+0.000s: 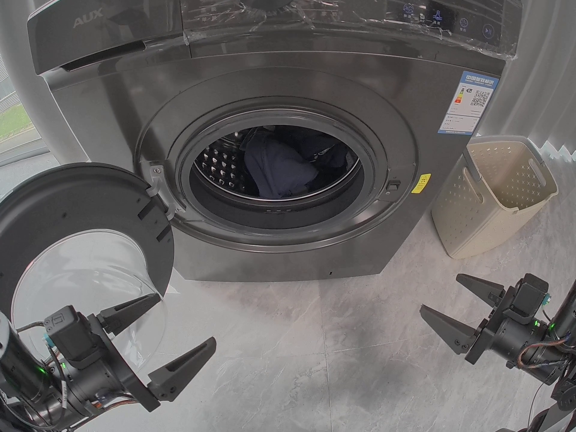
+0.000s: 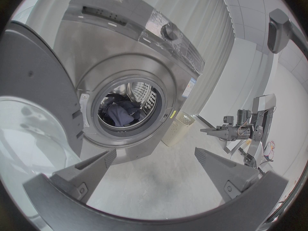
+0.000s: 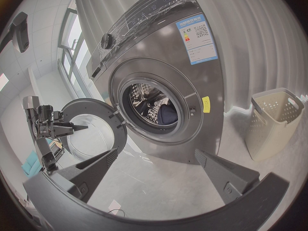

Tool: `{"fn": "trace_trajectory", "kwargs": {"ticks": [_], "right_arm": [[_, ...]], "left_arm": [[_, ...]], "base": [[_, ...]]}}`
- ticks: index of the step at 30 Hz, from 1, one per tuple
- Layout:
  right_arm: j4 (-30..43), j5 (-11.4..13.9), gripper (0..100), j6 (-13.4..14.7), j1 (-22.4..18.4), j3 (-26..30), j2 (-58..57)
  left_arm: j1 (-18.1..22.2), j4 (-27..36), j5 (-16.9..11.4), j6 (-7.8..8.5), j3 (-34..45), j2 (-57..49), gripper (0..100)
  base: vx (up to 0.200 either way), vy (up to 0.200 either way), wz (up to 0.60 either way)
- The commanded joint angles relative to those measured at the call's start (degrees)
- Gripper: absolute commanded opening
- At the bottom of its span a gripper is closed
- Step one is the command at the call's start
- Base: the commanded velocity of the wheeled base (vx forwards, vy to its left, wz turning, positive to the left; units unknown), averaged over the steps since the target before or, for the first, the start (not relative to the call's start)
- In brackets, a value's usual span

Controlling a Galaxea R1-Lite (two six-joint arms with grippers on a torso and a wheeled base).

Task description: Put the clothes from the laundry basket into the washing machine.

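Note:
The grey washing machine (image 1: 288,85) stands in front of me with its round door (image 1: 78,211) swung open to the left. Dark blue clothes (image 1: 282,163) lie inside the drum (image 1: 225,166), and they show there too in the left wrist view (image 2: 120,113) and the right wrist view (image 3: 166,114). The beige laundry basket (image 1: 495,193) stands on the floor right of the machine, and no clothes show inside it. My left gripper (image 1: 183,331) hangs open low at the left, below the door. My right gripper (image 1: 447,301) hangs open low at the right, in front of the basket.
Pale marbled floor tiles (image 1: 312,337) lie bare between the two arms and the machine. White curtains (image 1: 540,61) hang behind the basket. A window (image 3: 73,45) lies to the machine's left.

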Motion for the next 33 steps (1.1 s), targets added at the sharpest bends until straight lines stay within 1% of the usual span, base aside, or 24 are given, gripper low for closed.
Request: {"fn": "trace_trajectory", "kwargs": {"ticks": [1,4,7,9,10,11,13,15,17,18,19,20,22,25,27,28,29,30,31,33], "right_arm": [[2.6,0.03,100,-0.1,-0.78,1.01,-4.47],[3.66,-0.06,100,-0.19,-0.87,1.01,-5.7],[5.24,-0.14,100,-0.19,-0.96,1.01,-8.25],[6.73,-0.14,100,-0.19,-1.92,1.01,-9.92],[8.32,-0.06,100,-0.27,-2.98,1.01,-11.41],[9.19,-0.06,100,-0.36,-3.51,1.01,-12.2],[13.41,0.03,100,-0.54,-5.53,1.01,-15.72],[18.07,0.03,100,-0.54,-6.85,1.01,-18.97],[19.48,0.03,100,-0.45,-7.2,1.01,-19.94],[24.31,0.03,100,-0.36,-9.13,1.01,-23.89],[25.19,0.03,100,-0.36,-9.75,1.01,-24.77],[27.83,0.21,100,-0.36,-11.77,1.01,-27.32],[32.22,0.38,100,-0.45,-15.28,1.01,-31.45],[38.55,0.47,100,-1.15,-19.59,1.01,-38.83],[41.89,0.47,100,-1.33,-21.17,1.01,-43.49],[45.67,0.47,100,-1.51,-22.67,1.01,-48.24],[48.57,0.47,100,-1.59,-23.63,1.01,-51.49],[48.57,0.47,100,-1.59,-23.63,1.01,-51.49],[54.02,0.56,100,-1.68,-25.57,1.01,-57.2],[58.41,0.65,100,-1.59,-27.5,0.84,-62.39]], "left_arm": [[1.42,0.33,0.24,0.25,1.77,-5.72,100],[2.3,1.21,0.33,0.16,2.39,-8.0,100],[5.2,7.8,0.15,0.51,2.39,-13.28,100],[6.43,10.96,0.06,1.13,2.39,-16.18,100],[7.58,12.72,0.15,1.74,2.13,-18.02,100],[8.28,13.51,0.06,2.01,2.21,-18.9,100],[11.09,15.89,-0.02,2.71,2.21,-22.33,100],[12.76,18.7,-0.11,2.97,2.3,-25.58,100],[13.2,19.58,-0.02,3.06,2.39,-26.55,100],[15.14,23.71,0.06,3.24,2.39,-30.15,100],[15.57,24.68,0.06,3.24,2.39,-30.85,100],[17.07,27.49,-0.02,3.15,2.39,-32.96,100],[18.74,31.62,-0.2,2.71,2.39,-36.92,100],[21.11,36.45,-0.37,2.62,2.39,-42.37,100],[22.87,38.65,-0.37,2.62,2.39,-44.56,100],[24.45,41.02,-0.46,2.62,2.39,-46.76,100],[25.24,42.96,-0.9,2.62,2.39,-48.61,100],[25.24,42.96,-0.9,2.62,2.39,-48.61,100],[27.18,46.56,-1.78,2.62,2.39,-52.47,100],[29.9,49.37,-3.01,2.8,2.39,-55.9,100]], "base": [[-0.2,0.0,0.0],[-0.2,0.0,0.0],[0.0,0.0,0.0],[-0.2,0.0,0.0],[-0.2,0.0,0.0],[0.0,0.0,0.0],[0.0,0.0,0.0],[0.0,0.0,0.0],[-0.1,0.0,0.0],[-0.2,0.0,0.0],[-0.2,0.0,0.0],[0.0,0.0,0.0],[0.0,0.0,0.0],[-0.2,0.0,0.0],[0.0,0.0,0.0],[0.0,0.0,0.0],[0.0,0.0,0.0],[0.0,0.0,0.0],[0.0,0.0,0.0],[-0.2,0.0,0.0]]}}
